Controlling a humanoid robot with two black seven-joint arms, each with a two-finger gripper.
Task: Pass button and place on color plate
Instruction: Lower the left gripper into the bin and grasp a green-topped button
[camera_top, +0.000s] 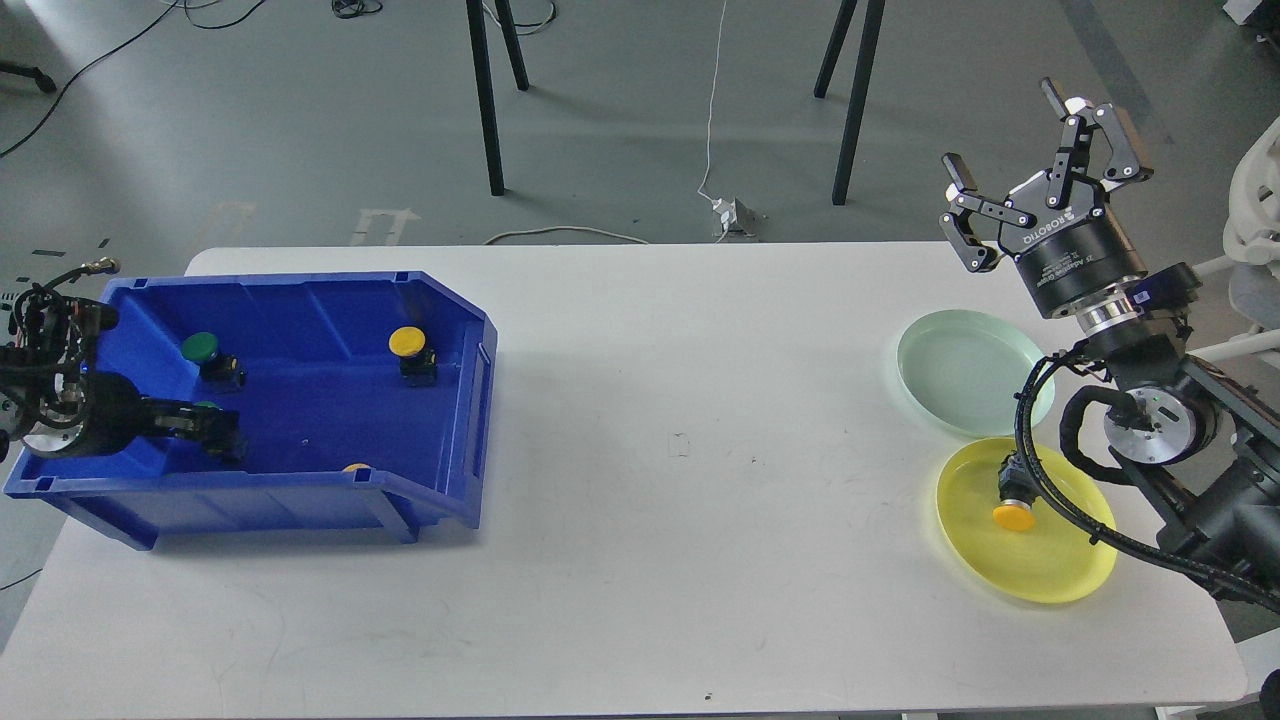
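A yellow button (1014, 505) lies tipped on the glossy round yellow plate (1050, 570), domed cap toward the near edge, dark body pointing away. The right gripper (1025, 160) is spread wide above the pale green plate (950, 370). The left gripper (215, 430) reaches into the blue plastic bin (440, 480) on the white surface (680, 500); I cannot tell its state.

Left tool (215, 432) fingers indistinct against the bin (440, 300); 1 yellow button (356, 467) mostly hidden behind bin's front wall.
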